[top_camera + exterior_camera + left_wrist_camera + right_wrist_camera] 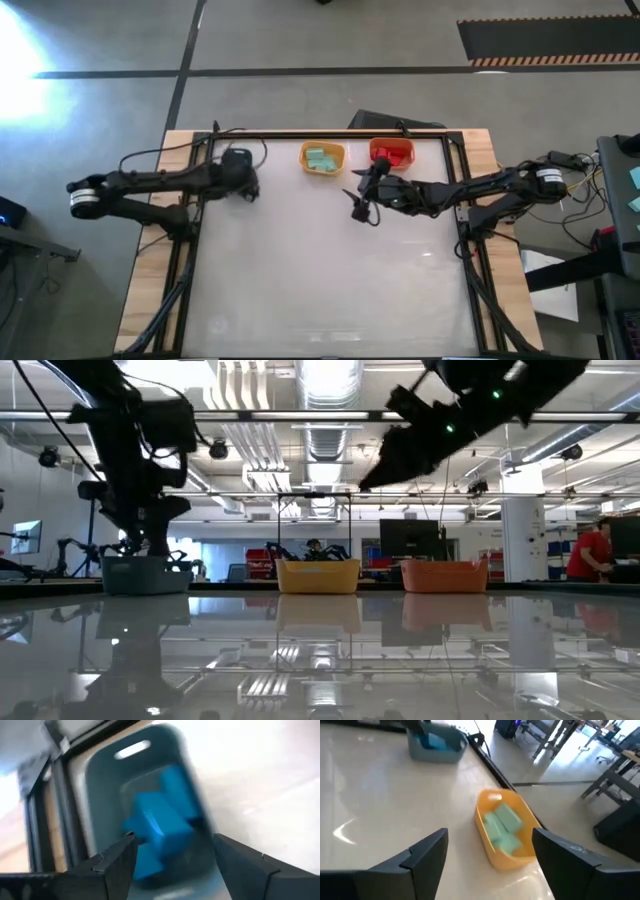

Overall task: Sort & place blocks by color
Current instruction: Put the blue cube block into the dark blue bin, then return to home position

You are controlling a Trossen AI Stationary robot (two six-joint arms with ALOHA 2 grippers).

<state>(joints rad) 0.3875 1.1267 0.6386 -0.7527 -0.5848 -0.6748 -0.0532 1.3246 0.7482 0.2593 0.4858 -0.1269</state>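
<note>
Across the pale counter [320, 260] no loose blocks are seen. Blue blocks [160, 827] lie in the grey bin [100, 785], directly beneath the left tool [172, 855], spread wide and empty, upper left in the high view. The right tool [490, 855], also wide, is held tilted over the counter, with the teal blocks [502, 827] in the yellow bin [487, 800] ahead of it.
</note>
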